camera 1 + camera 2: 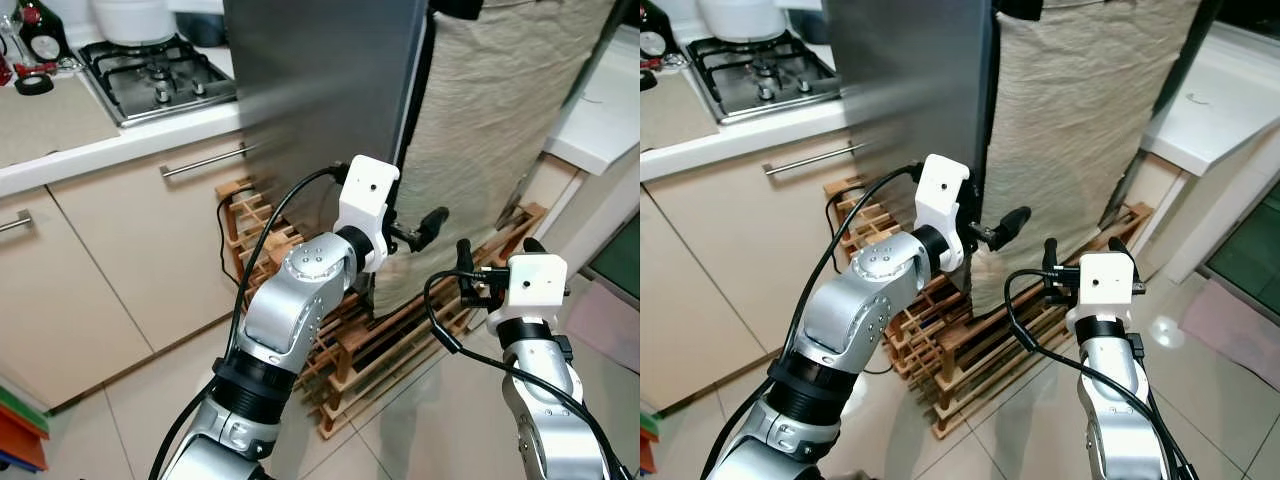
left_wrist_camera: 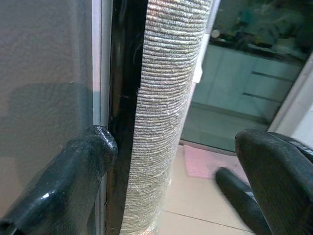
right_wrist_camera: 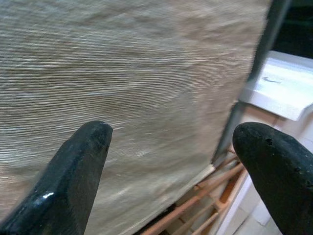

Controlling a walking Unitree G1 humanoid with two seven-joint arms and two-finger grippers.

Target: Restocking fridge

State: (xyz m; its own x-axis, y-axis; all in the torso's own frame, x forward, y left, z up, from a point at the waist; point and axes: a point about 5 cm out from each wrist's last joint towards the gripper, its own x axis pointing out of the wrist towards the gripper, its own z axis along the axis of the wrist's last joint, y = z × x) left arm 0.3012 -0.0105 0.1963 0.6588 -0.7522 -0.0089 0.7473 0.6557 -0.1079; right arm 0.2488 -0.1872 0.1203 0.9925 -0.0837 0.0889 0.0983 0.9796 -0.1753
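The grey steel fridge [image 1: 320, 90] stands ahead with its door closed, and a beige cloth [image 1: 490, 120] hangs down its front. My left gripper [image 1: 412, 232] is raised at the fridge's corner and is open. In the left wrist view one finger [image 2: 93, 152] rests against the grey panel by the black seam [image 2: 124, 98], with the cloth's edge [image 2: 166, 98] between the fingers. My right gripper [image 1: 498, 250] is lower and to the right, open, facing the cloth [image 3: 146, 73] with nothing held.
A wooden slatted rack [image 1: 400, 340] leans at the fridge's foot, with a black cable beside it. To the left are beige cabinets [image 1: 130, 260] and a gas hob [image 1: 155, 75] on the counter. A white counter [image 1: 600, 120] stands at the right. The floor is tiled.
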